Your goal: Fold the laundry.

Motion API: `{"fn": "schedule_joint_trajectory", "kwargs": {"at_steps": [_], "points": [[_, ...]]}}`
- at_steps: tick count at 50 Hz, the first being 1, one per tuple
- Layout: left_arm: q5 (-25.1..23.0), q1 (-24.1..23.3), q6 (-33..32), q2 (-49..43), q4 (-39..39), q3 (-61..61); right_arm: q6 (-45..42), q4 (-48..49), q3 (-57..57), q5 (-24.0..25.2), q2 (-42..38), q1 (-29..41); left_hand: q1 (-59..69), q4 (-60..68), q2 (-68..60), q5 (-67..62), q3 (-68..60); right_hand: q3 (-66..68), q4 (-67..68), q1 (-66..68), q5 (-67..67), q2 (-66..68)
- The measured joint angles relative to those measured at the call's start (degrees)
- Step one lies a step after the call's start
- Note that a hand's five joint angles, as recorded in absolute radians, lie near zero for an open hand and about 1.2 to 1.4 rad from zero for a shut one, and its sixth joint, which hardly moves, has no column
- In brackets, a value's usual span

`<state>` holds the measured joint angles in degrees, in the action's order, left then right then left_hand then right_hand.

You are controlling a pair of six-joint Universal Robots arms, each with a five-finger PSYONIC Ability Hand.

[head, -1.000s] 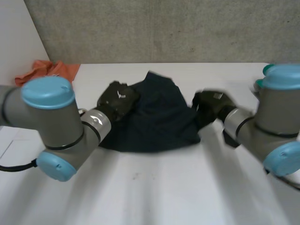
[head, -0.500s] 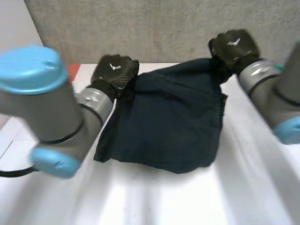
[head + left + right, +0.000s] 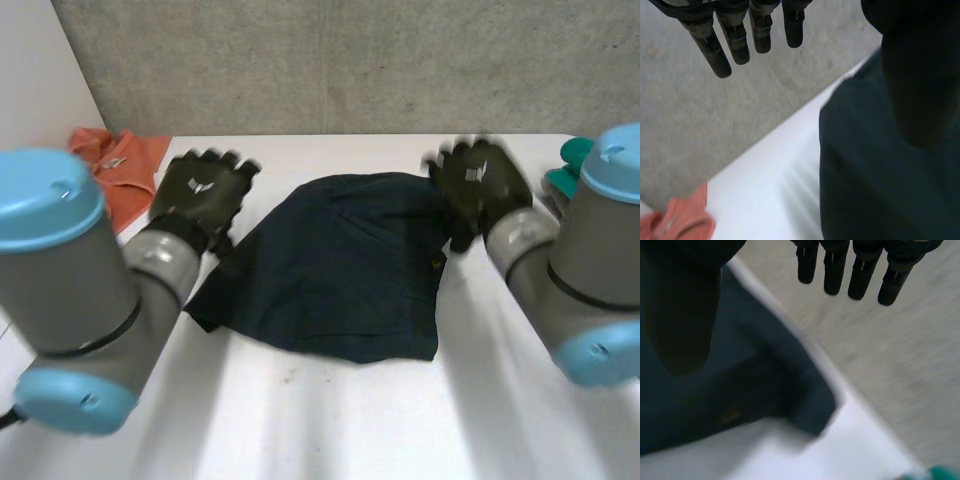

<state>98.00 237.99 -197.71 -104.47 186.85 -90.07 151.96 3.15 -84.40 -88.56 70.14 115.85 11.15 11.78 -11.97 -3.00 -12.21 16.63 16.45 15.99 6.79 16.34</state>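
Dark garment (image 3: 340, 265) lying on the white worktop (image 3: 320, 420), both hands open at its far side.
The navy garment is loosely spread in the middle of the worktop. The left hand (image 3: 200, 195) is at its far-left edge and the right hand (image 3: 480, 185) at its far-right corner, each with fingers straight and spread, gripping nothing. An orange cloth (image 3: 125, 165) lies far left, and something teal (image 3: 572, 155) sits far right.

left arm (image 3: 75, 270), right arm (image 3: 590, 260): fat grey joints, light-blue caps | left robot hand (image 3: 200, 192), right robot hand (image 3: 482, 182): black, lil white logo, silver cuffs
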Motion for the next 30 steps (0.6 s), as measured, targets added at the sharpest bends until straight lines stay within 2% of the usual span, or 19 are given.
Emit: {"fn": "schedule_joint_trajectory", "kwargs": {"at_steps": [4, 7, 13, 19, 21, 23, 25, 27, 30], "points": [[-0.6, 2.4, -0.2, 1.7, 0.9, -5.7, 3.5, -7.0, -4.1, 3.0, 1.0, -0.1, 1.5, 1.3, -1.6, -0.7, -1.1, 3.4, 3.6, 3.6, 3.7, 2.7], [-1.9, 5.3, -0.3, 0.0, 2.1, -8.9, 7.6, -7.5, -8.5, 6.3, 0.9, -0.2, 4.2, 3.4, -3.1, -2.3, -2.7, 4.7, 4.8, 5.1, 5.3, 3.1], [-5.3, 10.3, -0.8, -6.4, 3.8, -9.8, 11.7, -0.1, -13.8, 9.9, -1.3, 0.2, 4.3, 3.6, -3.3, -2.4, -2.8, 4.7, 4.8, 5.1, 5.4, 3.1], [-8.7, 12.6, -1.1, -10.4, 5.2, -8.4, 11.7, 6.7, -14.3, 10.1, -6.0, 1.0, 4.3, 4.1, -3.7, -2.8, -3.3, 6.5, 6.6, 7.0, 7.1, 4.9], [-9.7, 12.9, -1.1, -11.0, 5.5, -8.2, 11.4, 8.0, -13.8, 9.9, -7.4, 1.2, 4.3, 4.1, -3.8, -2.8, -3.4, 13.0, 13.2, 13.6, 12.7, 12.5], [-11.0, 13.0, -1.1, -11.4, 5.7, -8.0, 11.2, 9.1, -13.0, 9.7, -9.1, 1.3, 7.2, 6.6, -6.4, -5.4, -5.9, 29.7, 29.7, 30.7, 28.3, 30.3], [-11.8, 13.1, -1.1, -11.6, 5.8, -7.9, 11.0, 9.9, -12.4, 9.4, -10.2, 1.3, 8.4, 7.5, -7.2, -6.3, -6.8, 42.4, 42.5, 41.2, 40.9, 43.2], [-12.2, 13.0, -1.2, -11.8, 5.8, -7.9, 11.0, 10.4, -12.1, 8.9, -10.7, 1.2, 10.8, 9.8, -9.5, -8.7, -9.2, 49.2, 49.4, 46.5, 47.6, 50.0], [-12.6, 12.9, -1.2, -12.1, 5.9, -8.0, 11.0, 11.0, -12.2, 7.7, -10.4, 0.9, 20.4, 18.3, -18.5, -17.1, -17.8, 51.6, 52.0, 46.9, 49.4, 50.5]]}}
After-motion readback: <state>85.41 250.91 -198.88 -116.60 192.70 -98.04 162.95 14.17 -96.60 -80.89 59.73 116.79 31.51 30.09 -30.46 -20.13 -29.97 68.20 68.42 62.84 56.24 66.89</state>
